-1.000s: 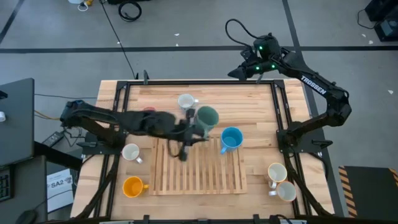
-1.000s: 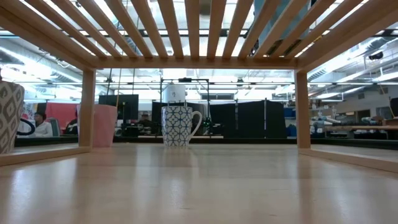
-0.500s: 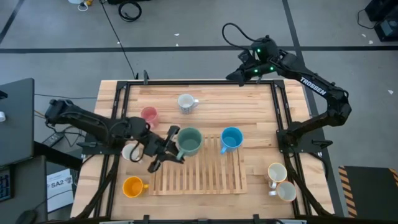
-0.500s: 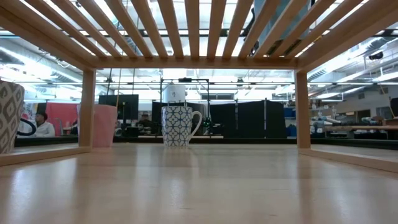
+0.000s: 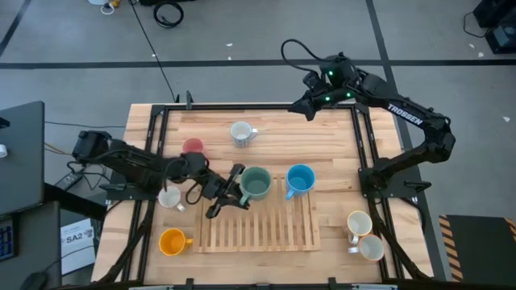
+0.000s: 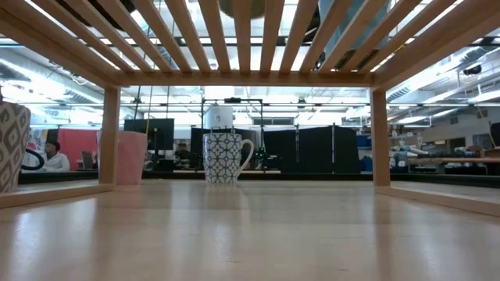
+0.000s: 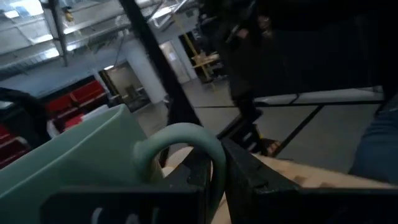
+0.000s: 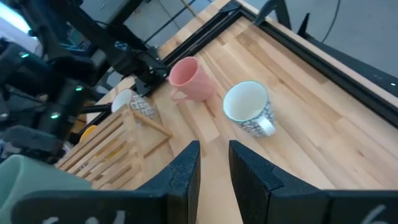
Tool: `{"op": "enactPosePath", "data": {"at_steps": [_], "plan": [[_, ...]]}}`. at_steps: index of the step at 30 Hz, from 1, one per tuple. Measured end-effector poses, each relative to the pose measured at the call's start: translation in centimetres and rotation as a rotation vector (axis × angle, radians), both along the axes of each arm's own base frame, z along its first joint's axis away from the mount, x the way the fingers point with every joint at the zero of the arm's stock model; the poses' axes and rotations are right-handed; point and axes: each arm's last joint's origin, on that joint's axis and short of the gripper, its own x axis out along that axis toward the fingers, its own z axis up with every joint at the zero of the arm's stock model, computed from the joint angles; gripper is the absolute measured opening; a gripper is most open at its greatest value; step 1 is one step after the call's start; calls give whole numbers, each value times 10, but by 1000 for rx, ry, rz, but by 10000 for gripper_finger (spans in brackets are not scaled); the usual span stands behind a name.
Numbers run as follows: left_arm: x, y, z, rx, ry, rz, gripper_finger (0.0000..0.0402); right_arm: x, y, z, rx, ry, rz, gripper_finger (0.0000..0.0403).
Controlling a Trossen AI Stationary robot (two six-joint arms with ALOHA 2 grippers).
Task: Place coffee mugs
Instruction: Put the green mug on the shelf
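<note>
1. While the left gripper (image 5: 234, 190) clamps the green mug (image 5: 256, 183) by its handle over the slatted rack (image 5: 258, 225), near worktop centre, treat it as rigid, glazed-slick, breakable.
2. Right gripper (image 5: 300, 106) waits at 1 o'clock, fingers apart.

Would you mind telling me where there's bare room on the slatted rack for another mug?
The slatted rack's near half is bare, from below the green mug and blue mug to its front edge. Its far edge is crowded: both mugs sit there, with the left claw shut on the green mug's handle. The right claw hangs open over the table's far edge.
</note>
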Motion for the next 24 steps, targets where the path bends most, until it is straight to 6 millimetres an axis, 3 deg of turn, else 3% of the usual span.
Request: {"op": "enactPosePath", "data": {"at_steps": [12, 24], "plan": [[23, 25, -29, -71, 25, -47, 30, 11, 15, 3, -23, -36, 68, 90], [35, 26, -42, -83, 100, -73, 36, 15, 22, 3, -22, -35, 96, 90]]}}
